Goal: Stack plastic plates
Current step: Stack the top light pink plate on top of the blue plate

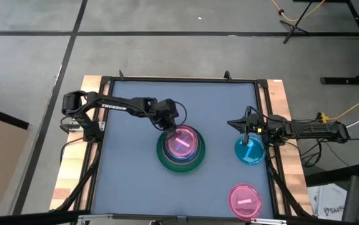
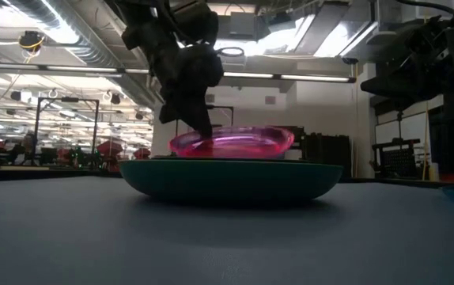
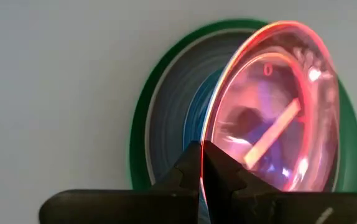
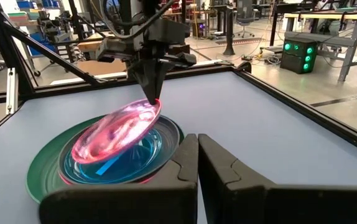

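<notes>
A translucent magenta plate [image 4: 113, 132] sits tilted over the stack in the table's middle, where my left gripper [image 3: 201, 163] is shut on its rim. Under it lie a translucent blue plate [image 4: 129, 162] and a grey plate [image 3: 166, 118], inside the large dark green plate [image 1: 162, 156], whose underside rests on the table. My right gripper [image 4: 197, 163] is shut on nothing, hovering near the table's right edge over another blue plate [image 1: 251, 153]. A second magenta plate [image 1: 245, 199] lies flat near the near right corner. My left gripper pinches the magenta plate's rim [image 3: 204, 138] on the plate's far-left side, with one finger inside the dish and one outside. The fingers [image 4: 152, 87] point down from above. The plate is tilted, its held side raised and its opposite edge [image 4: 82, 155] low over the blue plate.
A raised dark frame [image 1: 264, 106] borders the table mat, with wooden boards outside it. Open mat lies left of and in front of the stack. Cables run along the table's right side beside my right arm [image 1: 304, 130].
</notes>
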Action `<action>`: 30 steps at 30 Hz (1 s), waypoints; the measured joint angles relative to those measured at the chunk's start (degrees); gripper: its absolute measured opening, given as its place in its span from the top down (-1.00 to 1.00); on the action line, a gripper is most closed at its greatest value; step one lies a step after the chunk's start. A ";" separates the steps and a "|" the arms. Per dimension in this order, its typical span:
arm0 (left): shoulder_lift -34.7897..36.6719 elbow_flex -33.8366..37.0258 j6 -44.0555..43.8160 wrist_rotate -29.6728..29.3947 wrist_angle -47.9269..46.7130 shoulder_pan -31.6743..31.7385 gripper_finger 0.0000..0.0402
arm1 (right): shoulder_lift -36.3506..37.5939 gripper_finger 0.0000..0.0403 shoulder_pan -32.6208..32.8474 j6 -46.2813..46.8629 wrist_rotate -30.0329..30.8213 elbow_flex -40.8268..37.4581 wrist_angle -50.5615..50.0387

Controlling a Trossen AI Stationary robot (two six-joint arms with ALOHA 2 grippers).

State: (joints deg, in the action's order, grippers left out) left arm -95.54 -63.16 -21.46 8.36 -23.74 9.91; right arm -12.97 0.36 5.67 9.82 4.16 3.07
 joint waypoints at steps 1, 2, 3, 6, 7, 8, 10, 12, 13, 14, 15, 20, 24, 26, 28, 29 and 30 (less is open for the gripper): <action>-0.27 0.00 -0.04 -0.02 0.08 0.00 1.00 | -0.02 1.00 0.00 0.00 0.00 0.02 0.00; -0.50 0.00 -0.06 0.07 0.56 0.00 1.00 | -0.01 1.00 0.00 0.00 0.00 0.02 0.00; -0.63 -0.02 -0.08 0.07 0.57 0.00 1.00 | -0.02 1.00 0.01 0.00 0.00 0.02 0.00; -1.37 -0.01 -0.34 -0.05 1.05 -0.28 1.00 | -0.02 1.00 0.00 0.00 0.00 0.02 0.00; -1.60 -0.02 -0.54 -0.11 1.54 -0.34 1.00 | -0.02 1.00 0.01 0.00 -0.01 0.01 -0.01; -1.79 -0.01 -0.71 -0.09 1.18 -0.39 1.00 | -0.02 1.00 0.00 0.00 0.00 0.00 0.00; -2.65 -0.02 -0.71 0.22 1.97 -0.80 1.00 | 0.00 1.00 0.00 0.00 0.14 0.02 0.02; -3.00 0.00 -0.71 0.39 1.80 -1.04 1.00 | -0.01 1.00 0.00 -0.01 0.89 0.00 0.10; -3.22 0.00 -0.67 0.51 1.80 -1.19 1.00 | 0.00 1.00 0.00 -0.02 1.11 0.01 0.25; -3.38 -0.01 -0.65 0.59 2.72 -1.32 1.00 | 0.00 1.00 -0.01 -0.02 1.12 0.01 0.28; -3.47 -0.03 -0.66 0.56 3.23 -1.41 1.00 | -0.02 1.00 0.00 -0.02 1.11 0.00 0.26; -3.52 0.00 -0.67 0.66 2.92 -1.38 0.98 | 0.00 1.00 0.00 0.00 1.09 0.01 0.26; -3.52 0.00 -1.10 0.81 2.74 -1.38 0.83 | 0.00 1.00 0.00 0.00 0.96 0.00 0.24; -3.52 0.00 -1.73 1.19 2.30 -1.31 0.73 | -0.02 1.00 0.00 0.00 0.94 0.00 0.24; -3.52 0.00 -1.89 1.59 1.96 -1.31 0.64 | 0.00 1.00 0.00 0.04 0.86 0.00 0.24; -3.52 0.00 -1.88 1.66 1.96 -1.31 0.60 | 0.00 1.00 0.00 0.25 0.63 0.00 0.24; -3.51 0.00 -1.89 1.67 1.93 -1.31 0.56 | 0.00 1.00 0.00 0.44 0.62 0.01 0.24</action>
State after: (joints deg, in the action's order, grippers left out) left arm -99.05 -63.16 -23.35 10.02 -21.82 8.60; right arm -12.97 0.36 6.12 10.45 4.17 3.31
